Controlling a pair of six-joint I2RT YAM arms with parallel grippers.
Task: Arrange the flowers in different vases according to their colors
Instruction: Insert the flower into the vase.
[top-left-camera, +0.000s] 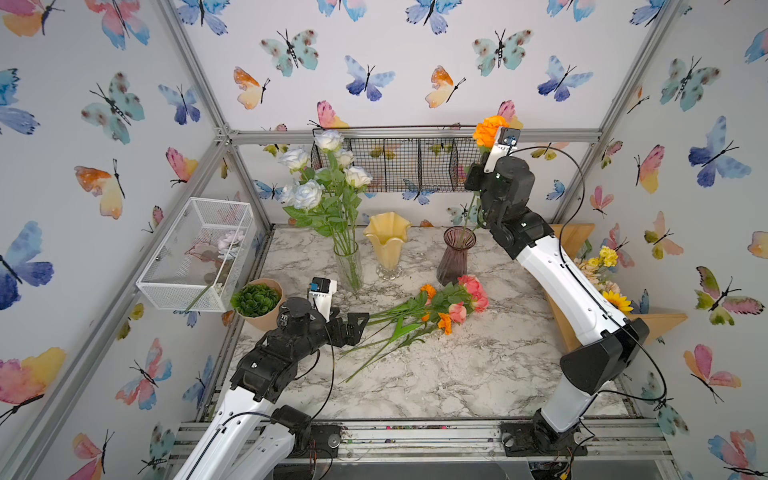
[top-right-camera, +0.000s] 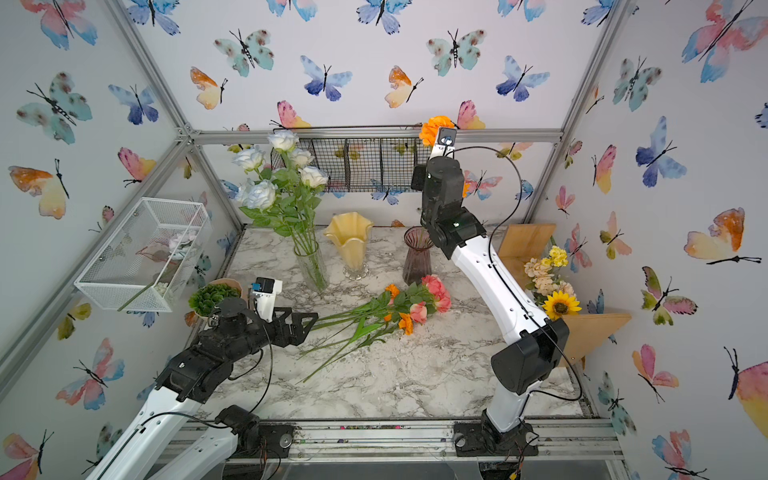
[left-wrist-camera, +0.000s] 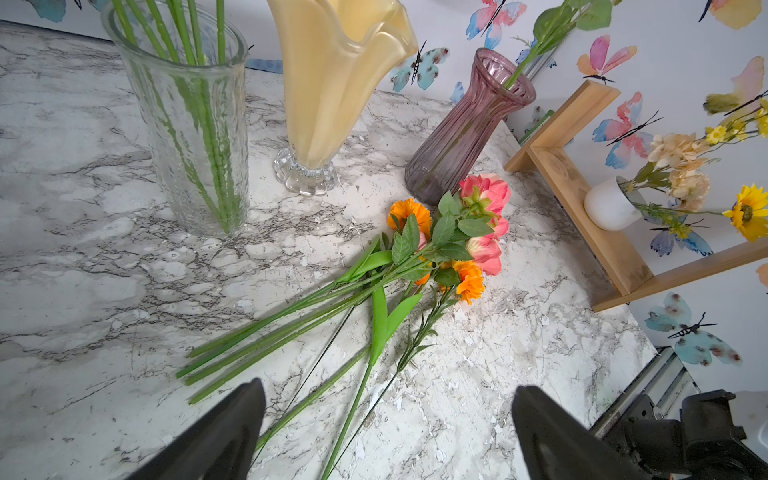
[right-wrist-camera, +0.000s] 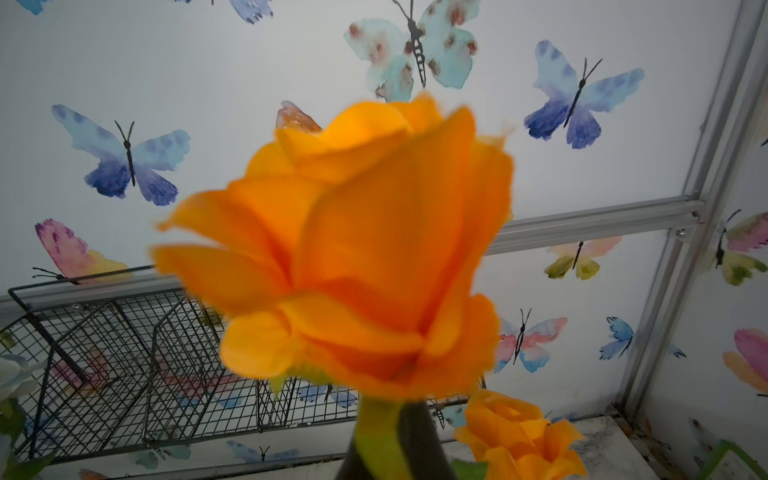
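Right gripper (top-left-camera: 478, 172) pinched on the stem of an orange rose (top-left-camera: 489, 129). Bloom sits just above it, and the stem foot below it is already inside the mouth of the purple vase (top-left-camera: 457, 257) — insertion step, partway by my read. Next: lower straight down so the stem slides through the neck, then release; an off-axis push could tip the vase.

Left gripper (top-left-camera: 358, 328) spread wide, empty, low over the bench (top-left-camera: 457, 374). Stem ends of the pink/orange pile (top-left-camera: 440, 305) lie just ahead of it — likely the next pick. White roses (top-left-camera: 307, 193) stand in the clear vase (top-left-camera: 349, 262) beyond it; yellow vase (top-left-camera: 386, 243) empty.

Bench is marble-look, flaking in spots. Butterfly wallpaper (top-left-camera: 374, 62), aluminium frame (top-left-camera: 415, 135), wire basket (top-left-camera: 399, 166) on the wall beside the right gripper.
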